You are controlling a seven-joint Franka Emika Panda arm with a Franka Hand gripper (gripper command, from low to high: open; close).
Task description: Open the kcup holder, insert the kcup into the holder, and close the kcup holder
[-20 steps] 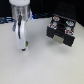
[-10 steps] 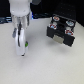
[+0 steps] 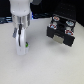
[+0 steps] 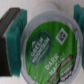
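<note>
The desk (image 3: 45, 67) is white and plain, and it fills most of the exterior view. Its surface looks smooth and a little shiny, with soft grey shadows on it. Behind the desk, along the top of the exterior view, there is a dark background (image 3: 47, 6) with some blurred blue parts at the left; what they are cannot be told.

White arm segment with a black band over the pale grey table (image 3: 45, 70). The kcup holder (image 3: 61, 29) is black with light round slots and reddish flecks. Up close, the kcup (image 4: 49, 50) shows a green foil lid, white rim, white lettering; the gripper's pads (image 4: 19, 25) are teal on black fingers.
</note>
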